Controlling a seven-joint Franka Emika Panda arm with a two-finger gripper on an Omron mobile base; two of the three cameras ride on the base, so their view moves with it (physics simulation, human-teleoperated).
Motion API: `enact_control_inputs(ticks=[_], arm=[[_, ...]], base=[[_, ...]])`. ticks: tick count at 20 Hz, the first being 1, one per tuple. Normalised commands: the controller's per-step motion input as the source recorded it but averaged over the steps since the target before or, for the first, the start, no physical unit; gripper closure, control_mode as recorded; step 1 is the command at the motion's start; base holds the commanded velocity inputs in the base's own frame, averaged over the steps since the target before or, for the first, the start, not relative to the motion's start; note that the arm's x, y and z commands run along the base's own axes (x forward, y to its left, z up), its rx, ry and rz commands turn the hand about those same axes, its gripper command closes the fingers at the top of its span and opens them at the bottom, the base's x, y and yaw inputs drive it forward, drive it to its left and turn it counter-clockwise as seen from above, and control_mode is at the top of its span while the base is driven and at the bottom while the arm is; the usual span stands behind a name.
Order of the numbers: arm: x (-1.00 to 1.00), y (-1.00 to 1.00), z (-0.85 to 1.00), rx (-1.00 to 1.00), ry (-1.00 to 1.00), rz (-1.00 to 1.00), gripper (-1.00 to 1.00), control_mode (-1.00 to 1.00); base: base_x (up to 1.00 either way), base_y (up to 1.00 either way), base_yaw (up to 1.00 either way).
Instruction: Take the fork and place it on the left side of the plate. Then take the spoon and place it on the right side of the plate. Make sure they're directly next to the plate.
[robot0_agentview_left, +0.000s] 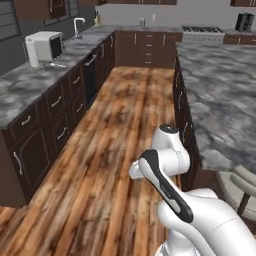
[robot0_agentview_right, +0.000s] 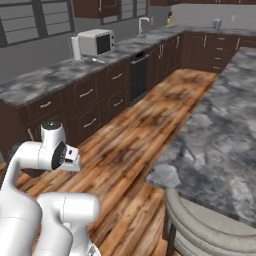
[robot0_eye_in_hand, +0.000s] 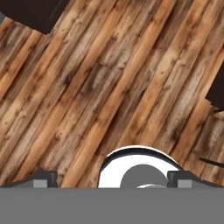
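Cutlery lies on the left counter, by the toaster oven; the plate is out of view. My white arm is folded low over the wooden floor (robot0_agentview_left: 115, 140), in the aisle between two counters. In the hand view my gripper (robot0_eye_in_hand: 113, 178) looks down at the floor planks. Its two dark fingertips (robot0_eye_in_hand: 46, 177) stand far apart at the bottom edge, open, with nothing between them.
A grey marble island counter (robot0_agentview_left: 220, 85) runs along the right, with a round stool (robot0_agentview_right: 210, 225) at its near end. Dark cabinets under a marble counter (robot0_agentview_left: 30, 85) line the left wall, carrying a white toaster oven (robot0_agentview_left: 44, 47) and a sink faucet (robot0_agentview_left: 77, 25). A stove (robot0_agentview_left: 202, 31) stands at the back.
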Motion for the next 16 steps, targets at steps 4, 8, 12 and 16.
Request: enact_control_inputs(ticks=[4,8,12,16], arm=[[0.00,0.00,0.00,0.00,0.00,0.00,-1.00,1.00],[0.00,0.00,0.00,0.00,0.00,0.00,-1.00,1.00],[0.00,0.00,0.00,0.00,0.00,0.00,-1.00,1.00],[0.00,0.00,0.00,0.00,0.00,0.00,-1.00,1.00]], base=[[0.83,0.44,-0.16],[0.91,0.37,-0.10],[0.93,0.34,-0.12],[0.94,0.26,-0.07]])
